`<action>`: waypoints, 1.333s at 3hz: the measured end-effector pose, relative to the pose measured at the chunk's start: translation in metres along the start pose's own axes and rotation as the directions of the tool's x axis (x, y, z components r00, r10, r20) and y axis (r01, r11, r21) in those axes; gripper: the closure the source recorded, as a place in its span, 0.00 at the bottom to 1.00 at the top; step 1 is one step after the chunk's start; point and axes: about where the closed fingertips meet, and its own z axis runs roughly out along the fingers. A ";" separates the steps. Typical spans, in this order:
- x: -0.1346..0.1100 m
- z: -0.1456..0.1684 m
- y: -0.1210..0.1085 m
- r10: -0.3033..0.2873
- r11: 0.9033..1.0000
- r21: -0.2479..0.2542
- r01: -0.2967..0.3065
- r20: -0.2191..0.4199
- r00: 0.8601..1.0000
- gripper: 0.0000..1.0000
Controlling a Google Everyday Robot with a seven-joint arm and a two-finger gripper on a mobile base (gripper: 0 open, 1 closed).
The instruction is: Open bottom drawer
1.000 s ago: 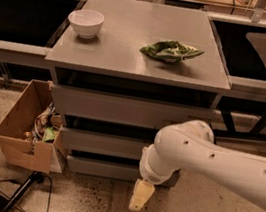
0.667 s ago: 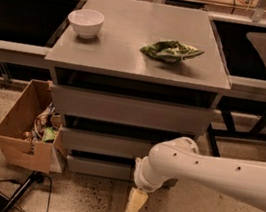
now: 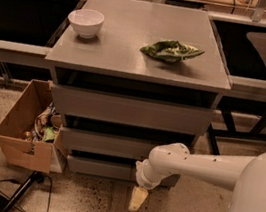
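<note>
Grey tabletop (image 3: 126, 56) on a three-drawer cabinet. White bowl (image 3: 85, 22) sits near the left edge, about midway front to back. Crumpled green bag (image 3: 171, 50) lies right of centre, closer to the right edge. Bottom drawer (image 3: 102, 168) is the lowest front under the front edge and looks shut. Gripper (image 3: 137, 200) hangs on the white arm (image 3: 199, 165) below the front edge, right of centre. It points down at the floor just before the bottom drawer. Apart or together: cannot tell. Cardboard box (image 3: 16, 139) stands on the floor past the left edge.
</note>
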 end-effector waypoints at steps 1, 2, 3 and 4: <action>0.000 0.000 0.000 0.000 1.000 0.000 0.000 0.000 1.000 0.00; 0.017 0.027 -0.006 0.007 1.000 -0.022 -0.007 -0.018 1.000 0.00; 0.054 0.073 -0.022 -0.022 0.999 -0.029 0.020 -0.057 0.998 0.00; 0.089 0.113 -0.044 -0.056 0.998 -0.018 0.055 -0.113 0.992 0.00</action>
